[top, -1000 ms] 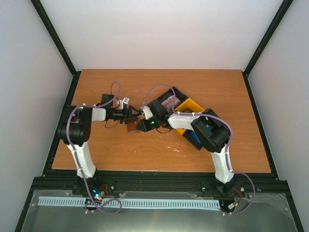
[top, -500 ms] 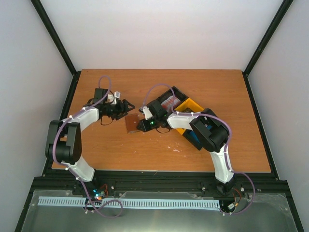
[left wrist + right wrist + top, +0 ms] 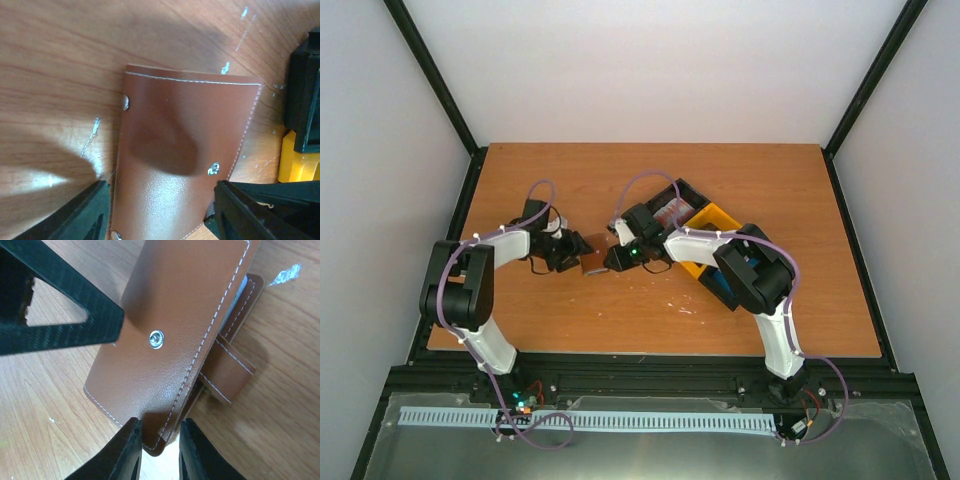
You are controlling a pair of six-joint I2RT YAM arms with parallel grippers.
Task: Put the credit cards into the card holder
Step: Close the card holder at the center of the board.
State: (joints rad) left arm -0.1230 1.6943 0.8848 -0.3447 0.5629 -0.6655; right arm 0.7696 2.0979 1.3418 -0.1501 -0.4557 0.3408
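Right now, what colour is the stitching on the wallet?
White, on the brown card holder; clearest in the right wrist view.

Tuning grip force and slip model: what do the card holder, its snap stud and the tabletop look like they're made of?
The card holder looks like brown leather or faux leather: fine grain, soft sheen, pale edge stitching. Its snap stud is shiny silver, likely metal. The tabletop is wood or wood-look laminate: streaky grain, smooth, scuffed with white marks.

The brown leather-like card holder point(image 3: 170, 315) is fine-grained, semi-gloss; its round metal snap studs point(image 3: 157, 339) shiny; the orange-brown wooden table point(image 3: 60, 60) smooth, scuffed.
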